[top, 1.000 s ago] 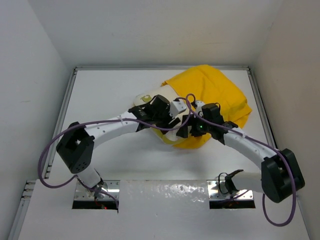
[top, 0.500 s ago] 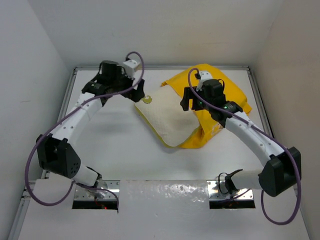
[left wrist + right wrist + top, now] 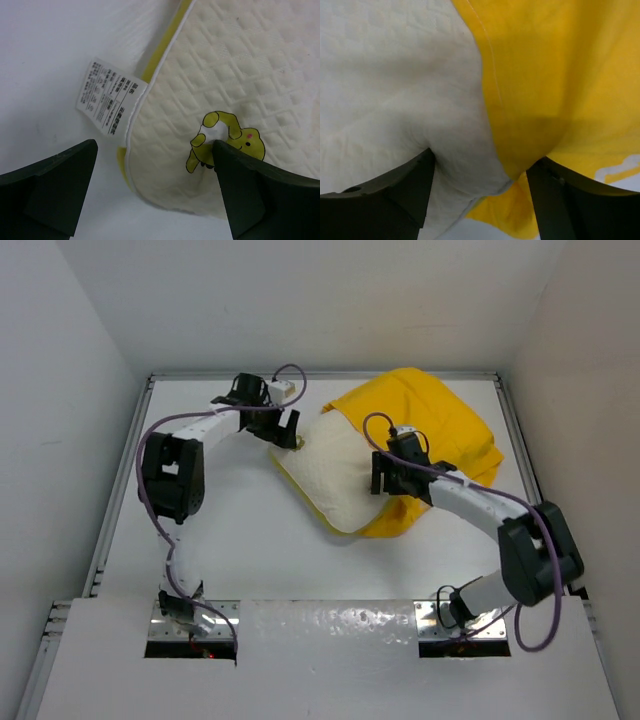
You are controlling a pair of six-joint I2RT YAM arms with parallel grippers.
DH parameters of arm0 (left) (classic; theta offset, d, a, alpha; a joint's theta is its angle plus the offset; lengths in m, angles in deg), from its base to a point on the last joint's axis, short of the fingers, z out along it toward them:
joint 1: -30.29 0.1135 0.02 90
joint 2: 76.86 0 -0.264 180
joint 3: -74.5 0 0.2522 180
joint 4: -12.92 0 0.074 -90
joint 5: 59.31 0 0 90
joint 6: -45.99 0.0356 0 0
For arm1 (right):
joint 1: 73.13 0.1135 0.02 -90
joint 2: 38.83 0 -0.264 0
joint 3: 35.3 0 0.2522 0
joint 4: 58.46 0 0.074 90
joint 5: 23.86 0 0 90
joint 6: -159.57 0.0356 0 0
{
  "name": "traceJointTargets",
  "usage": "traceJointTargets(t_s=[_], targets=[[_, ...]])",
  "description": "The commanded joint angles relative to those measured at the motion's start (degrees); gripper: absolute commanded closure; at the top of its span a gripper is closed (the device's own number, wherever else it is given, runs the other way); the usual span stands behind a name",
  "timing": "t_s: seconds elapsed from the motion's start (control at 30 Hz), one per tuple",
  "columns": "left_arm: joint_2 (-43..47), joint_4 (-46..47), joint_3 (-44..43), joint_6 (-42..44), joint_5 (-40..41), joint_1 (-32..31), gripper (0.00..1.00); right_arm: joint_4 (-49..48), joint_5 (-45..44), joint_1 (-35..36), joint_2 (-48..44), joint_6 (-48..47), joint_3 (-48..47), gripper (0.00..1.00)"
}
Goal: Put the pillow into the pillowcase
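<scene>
The cream pillow lies in the middle of the table, its right part inside the yellow pillowcase. My left gripper is open at the pillow's upper-left corner. In the left wrist view its jaws straddle that pillow corner, which bears a yellow cartoon print and a white care label. My right gripper is open at the pillow's right edge. In the right wrist view its jaws stand wide around the pillow and the pillowcase hem.
The white table has raised metal rails on the left and right. White walls close in on three sides. Purple cables loop over both arms.
My left arm has folded back, its gripper now low at the pillow's upper-left corner. My right gripper has dropped from the pillowcase opening down to the pillow's right edge.
</scene>
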Motion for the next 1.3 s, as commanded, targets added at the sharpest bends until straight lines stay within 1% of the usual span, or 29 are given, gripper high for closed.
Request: traceJointTargets(t_s=[0.0, 0.03, 0.07, 0.1, 0.13, 0.17, 0.2, 0.3, 0.37, 0.4, 0.47, 0.5, 0.53, 0.6, 0.67, 0.7, 0.73, 0.77, 0.83, 0.9, 0.93, 1.03, 1.07, 1.1, 1.13, 1.17, 1.2, 1.23, 1.27], targets=[[-0.8, 1.2, -0.1, 4.1, -0.9, -4.3, 0.03, -4.8, 1.1, 0.3, 9.7, -1.9, -6.2, 0.32], [-1.0, 1.1, 0.7, 5.0, -0.3, -5.0, 0.05, -4.8, 3.4, 0.3, 11.7, -3.0, -7.6, 0.41], [-1.2, 0.3, 2.4, 6.7, -0.1, -5.7, 0.16, -5.3, 8.1, 0.4, 13.4, -5.6, -9.9, 0.55], [-1.2, -0.4, 2.4, 7.6, -0.4, -6.2, 0.16, -5.8, 10.7, 0.4, 15.1, -6.7, -10.8, 0.60], [-1.1, -1.3, 4.1, 8.5, -1.4, -6.7, 0.28, -6.7, 14.0, 0.5, 17.4, -7.6, -11.3, 0.66], [-0.7, -3.2, 5.2, 9.9, -2.4, -6.8, 0.34, -9.2, 19.0, 0.5, 18.1, -9.0, -11.7, 0.77], [0.5, -4.2, 7.5, 10.9, -3.5, -6.8, 0.43, -10.9, 21.3, 0.7, 18.6, -9.5, -11.7, 0.82], [5.2, -8.0, 13.9, 15.7, -7.7, -7.0, 0.50, -13.7, 26.2, 1.4, 19.9, -12.3, -13.1, 0.97], [8.2, -10.3, 17.6, 20.4, -10.0, -8.3, 0.50, -15.0, 31.7, 2.8, 21.2, -17.2, -14.8, 0.99], [11.1, -10.5, 21.3, 21.5, -9.9, -10.3, 0.50, -14.9, 34.9, 3.9, 21.8, -19.0, -16.8, 1.00], [13.5, -10.7, 24.5, 24.6, -9.7, -13.1, 0.49, -14.8, 38.5, 4.4, 23.4, -22.9, -18.7, 0.99], [15.7, -10.9, 26.7, 26.7, -10.7, -15.5, 0.48, -15.4, 42.7, 4.4, 23.9, -23.7, -20.0, 0.96], [16.5, -11.8, 27.4, 27.6, -11.9, -16.4, 0.47, -16.5, 43.3, 4.4, 24.2, -24.3, -20.4, 0.94], [18.9, -12.9, 27.7, 28.6, -15.2, -17.2, 0.41, -16.4, 42.2, 4.3, 24.9, -23.9, -21.9, 0.87], [21.0, -13.4, 26.5, 27.9, -14.9, -16.8, 0.34, -14.2, 38.9, 4.3, 24.9, -24.0, -23.2, 0.81], [21.9, -13.3, 26.1, 27.3, -14.2, -15.6, 0.32, -14.2, 38.2, 4.1, 24.4, -24.1, -22.9, 0.73], [22.7, -13.7, 25.9, 27.2, -14.7, -14.6, 0.30, -14.2, 36.8, 3.9, 24.0, -24.0, -22.2, 0.69], [24.8, -14.4, 25.1, 27.4, -15.6, -13.6, 0.24, -15.2, 36.0, 3.2, 23.4, -23.7, -20.3, 0.62], [26.9, -17.5, 23.7, 28.8, -17.9, -10.7, 0.18, -17.0, 35.8, 1.9, 21.4, -22.3, -19.0, 0.41], [30.6, -18.3, 21.8, 28.0, -17.5, -8.2, 0.10, -18.0, 37.3, -0.5, 19.2, -20.6, -17.9, 0.30], [32.0, -17.9, 21.4, 27.7, -16.9, -7.1, 0.03, -18.3, 37.2, -1.0, 18.4, -19.4, -17.5, 0.23], [37.9, -12.8, 22.1, 22.9, -11.6, -1.9, 0.00, -17.8, 33.6, -2.2, 13.5, -17.8, -16.7, 0.18], [40.0, -11.2, 22.9, 20.9, -7.4, 0.9, 0.00, -17.0, 29.8, -2.7, 12.0, -17.4, -15.8, 0.18], [40.4, -8.9, 23.0, 16.3, -5.7, 2.5, 0.00, -17.0, 27.7, -3.1, 10.5, -15.2, -14.9, 0.18], [40.4, -7.9, 23.0, 13.9, -4.3, 4.6, 0.00, -18.5, 26.6, -3.8, 7.4, -13.4, -13.6, 0.23], [39.8, -7.0, 23.7, 11.6, -3.8, 8.8, 0.00, -19.5, 26.2, -6.1, 6.1, -11.5, -10.5, 0.42], [39.3, -6.7, 24.0, 9.6, -5.0, 10.9, 0.04, -20.5, 26.5, -7.4, 4.7, -9.2, -8.9, 0.55], [38.6, -6.3, 24.8, 9.1, -6.8, 12.8, 0.11, -21.6, 26.4, -8.5, 3.0, -6.1, -6.3, 0.66], [36.7, -5.9, 25.1, 8.6, -7.6, 16.4, 0.30, -21.5, 25.3, -9.8, 2.4, -5.4, -5.3, 0.84]])
